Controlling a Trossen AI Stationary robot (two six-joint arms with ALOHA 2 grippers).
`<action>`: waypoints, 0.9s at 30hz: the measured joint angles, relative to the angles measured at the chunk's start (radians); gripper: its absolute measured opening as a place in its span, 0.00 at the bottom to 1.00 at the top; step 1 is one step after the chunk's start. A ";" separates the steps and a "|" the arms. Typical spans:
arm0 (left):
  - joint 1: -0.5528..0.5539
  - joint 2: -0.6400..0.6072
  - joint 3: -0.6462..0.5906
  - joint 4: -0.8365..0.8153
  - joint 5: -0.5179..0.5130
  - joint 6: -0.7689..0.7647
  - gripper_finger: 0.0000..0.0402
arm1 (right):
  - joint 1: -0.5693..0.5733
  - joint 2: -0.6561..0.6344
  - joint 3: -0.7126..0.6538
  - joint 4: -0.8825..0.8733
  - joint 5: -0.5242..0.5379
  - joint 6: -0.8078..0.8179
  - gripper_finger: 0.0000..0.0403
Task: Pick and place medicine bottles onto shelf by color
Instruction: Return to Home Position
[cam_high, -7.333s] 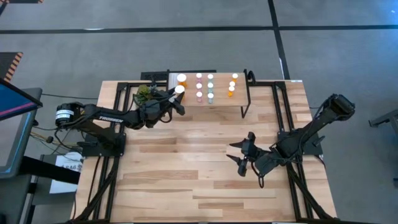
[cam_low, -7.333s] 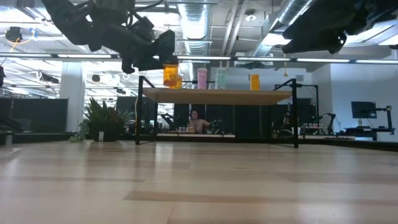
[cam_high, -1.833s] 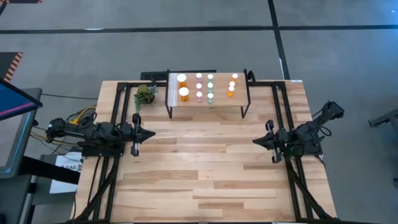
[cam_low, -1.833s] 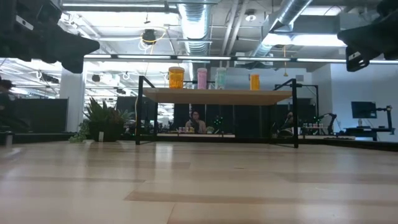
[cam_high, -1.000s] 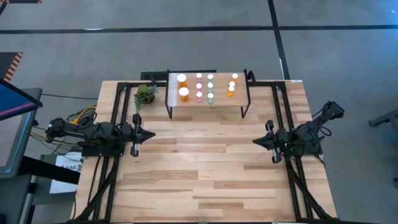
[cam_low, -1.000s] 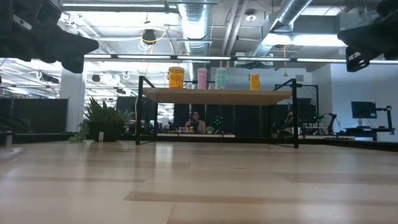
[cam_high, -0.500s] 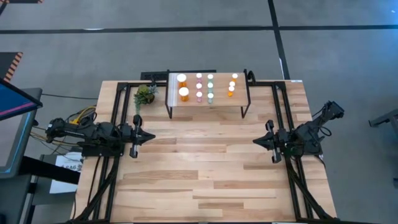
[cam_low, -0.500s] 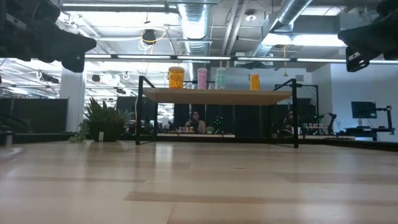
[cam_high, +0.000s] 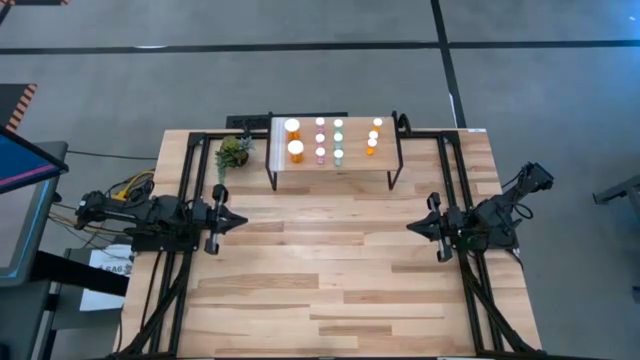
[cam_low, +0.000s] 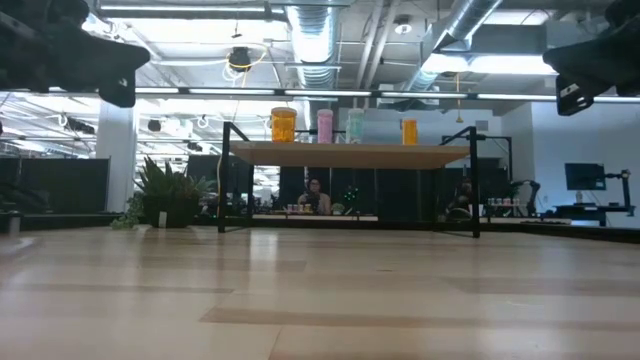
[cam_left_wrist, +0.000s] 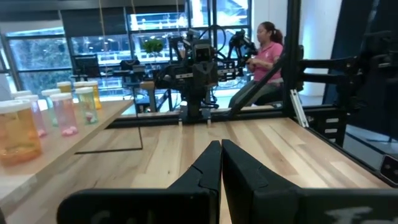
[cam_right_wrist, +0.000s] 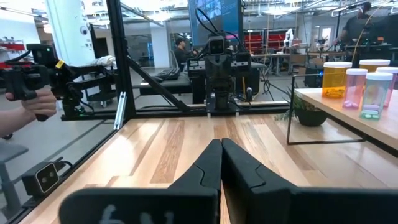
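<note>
Both arms are parked at the side edges of the tabletop (cam_high: 320, 270). The left gripper (cam_high: 240, 217) and right gripper (cam_high: 412, 228) point at each other, fingers pressed together with nothing in them. All the medicine bottles (cam_high: 338, 138) stand on the shelf (cam_high: 355, 162) at the far edge, with the big orange pair (cam_high: 296, 150) at the end nearest the small plant (cam_high: 233, 152). There's loads of bare wood between the arms.
</note>
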 joint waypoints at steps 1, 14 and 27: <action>0.000 0.000 0.000 0.001 0.008 0.000 0.00 | 0.000 0.000 0.000 0.001 0.000 0.000 0.07; 0.000 0.001 0.000 0.031 0.055 -0.068 0.00 | 0.000 0.000 0.000 0.001 0.000 0.000 0.07; 0.003 0.038 0.013 -0.049 -0.177 0.004 0.00 | 0.000 0.000 0.000 0.002 0.000 0.000 0.07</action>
